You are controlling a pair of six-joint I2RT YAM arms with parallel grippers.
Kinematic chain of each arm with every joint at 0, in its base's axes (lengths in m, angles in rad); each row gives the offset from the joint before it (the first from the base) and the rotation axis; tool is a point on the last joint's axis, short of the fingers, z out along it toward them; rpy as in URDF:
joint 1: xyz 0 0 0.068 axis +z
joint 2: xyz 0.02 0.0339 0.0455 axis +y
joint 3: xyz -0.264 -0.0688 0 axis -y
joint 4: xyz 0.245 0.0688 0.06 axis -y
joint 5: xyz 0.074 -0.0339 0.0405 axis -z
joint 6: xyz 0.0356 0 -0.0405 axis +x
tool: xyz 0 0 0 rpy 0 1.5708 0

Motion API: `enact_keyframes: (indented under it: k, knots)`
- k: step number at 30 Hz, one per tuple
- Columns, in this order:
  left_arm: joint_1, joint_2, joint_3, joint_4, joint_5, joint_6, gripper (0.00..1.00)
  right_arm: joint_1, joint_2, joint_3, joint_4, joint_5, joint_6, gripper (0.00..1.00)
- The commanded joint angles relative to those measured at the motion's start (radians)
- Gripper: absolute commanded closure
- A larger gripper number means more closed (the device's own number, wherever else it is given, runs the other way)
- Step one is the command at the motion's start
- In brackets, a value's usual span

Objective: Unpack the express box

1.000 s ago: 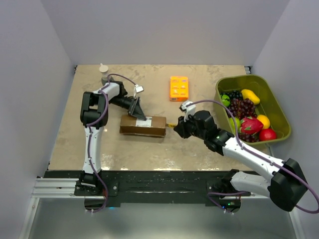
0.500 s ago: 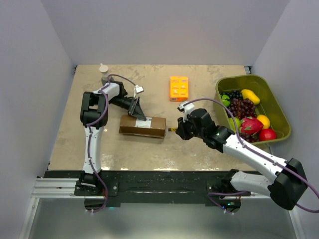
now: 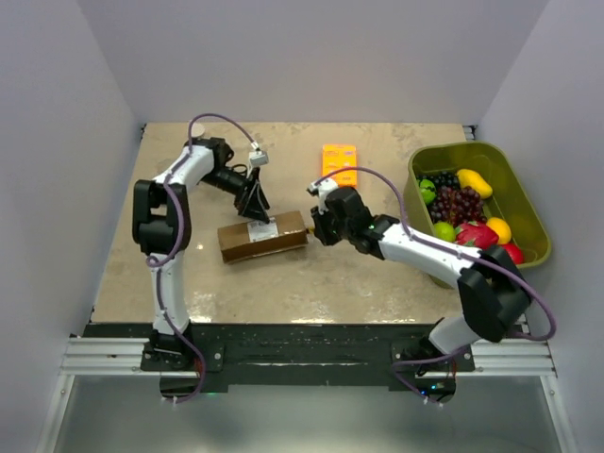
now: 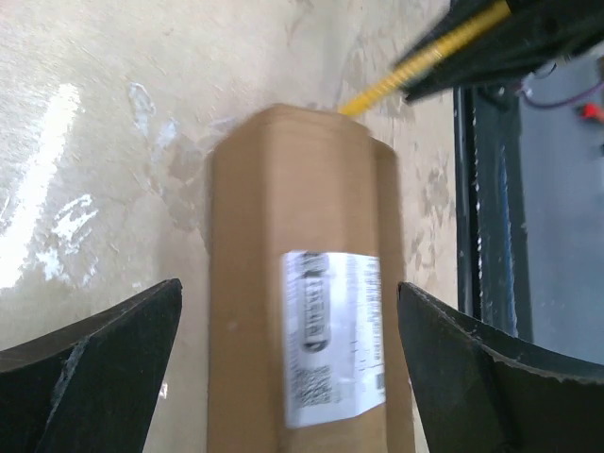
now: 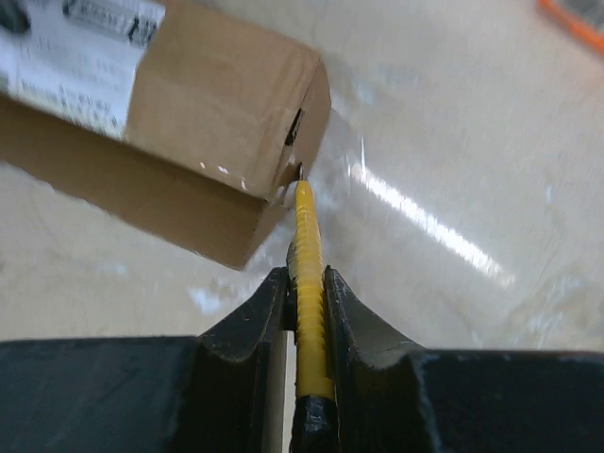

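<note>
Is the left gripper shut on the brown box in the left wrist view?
No, the left gripper is open, its two fingers spread wide, one at each side of the brown box.

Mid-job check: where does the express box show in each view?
Top external: the express box lies just left of centre.
Left wrist: the box fills the middle, from the bottom edge upward.
Right wrist: the box is at upper left, its end at the yellow tool tip.
Shared landmark: its white label.

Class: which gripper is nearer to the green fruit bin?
Right. The right gripper sits left of the green fruit bin, at the end of the express box; the left gripper lies farther left, above it.
</note>
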Motion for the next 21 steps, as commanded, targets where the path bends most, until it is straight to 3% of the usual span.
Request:
enact_keyframes:
  k: [1,5,11,16,21]
  knots:
    - [0.009,-0.166,-0.129,0.157,-0.119,0.027,0.00,0.009,0.061,0.157,0.190,0.101,-0.088,1.00]
    - [-0.011,-0.263,-0.264,0.367,-0.214,-0.060,0.00,0.008,0.001,0.119,0.175,0.093,-0.117,1.00]
    - [-0.069,-0.346,-0.361,0.545,-0.349,-0.230,0.00,0.008,-0.122,-0.083,0.167,0.090,-0.106,1.00]
    - [-0.153,-0.371,-0.379,0.602,-0.507,-0.361,0.00,-0.009,-0.137,-0.091,0.139,0.093,-0.122,1.00]
    - [-0.192,-0.331,-0.349,0.573,-0.556,-0.411,0.00,-0.015,-0.154,-0.077,0.113,0.098,-0.134,1.00]
